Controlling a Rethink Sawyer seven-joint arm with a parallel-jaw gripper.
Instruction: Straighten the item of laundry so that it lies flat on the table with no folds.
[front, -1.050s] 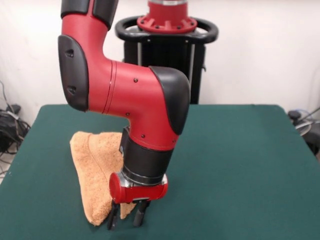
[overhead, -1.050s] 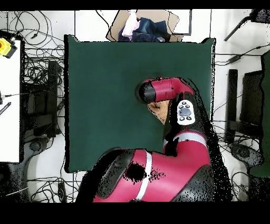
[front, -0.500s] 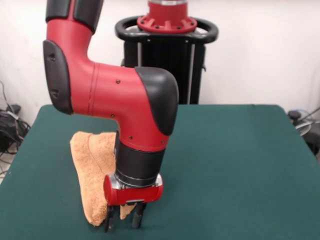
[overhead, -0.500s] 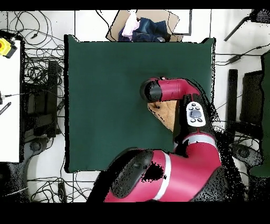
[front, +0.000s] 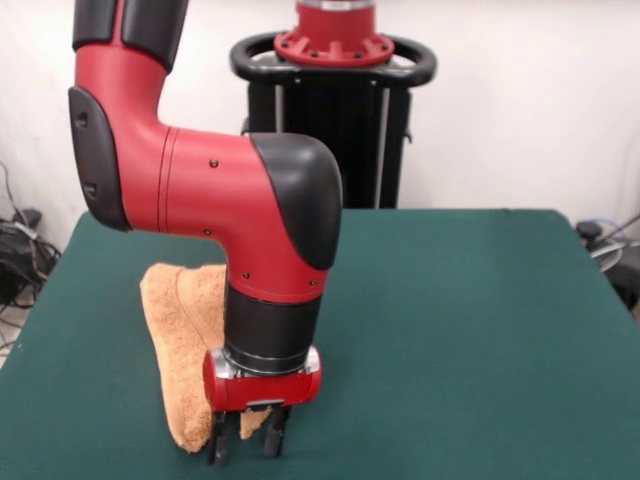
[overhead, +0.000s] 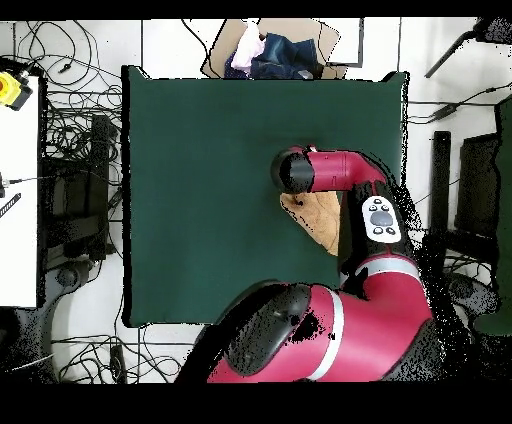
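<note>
The item of laundry (front: 185, 335) is an orange-tan towel lying folded and bunched on the left part of the green table (front: 460, 330), narrowing to a point toward the near edge. My gripper (front: 245, 440) stands open and points straight down at that near point. One finger is on the towel's edge, the other on the bare cloth to its right, both close to the surface. From above, the towel (overhead: 318, 216) shows partly under the arm near the table's (overhead: 200, 180) right edge, and the wrist hides the fingers.
A cardboard box of clothes (overhead: 270, 50) sits just beyond the table's top edge in the overhead view. Cables (overhead: 75, 150) and a white bench (overhead: 18, 180) lie off the left side. The towel is close to the table's side edge.
The arm has swung left in the front view, while the gripper has stayed in place over the towel's near point. The towel keeps its shape.
</note>
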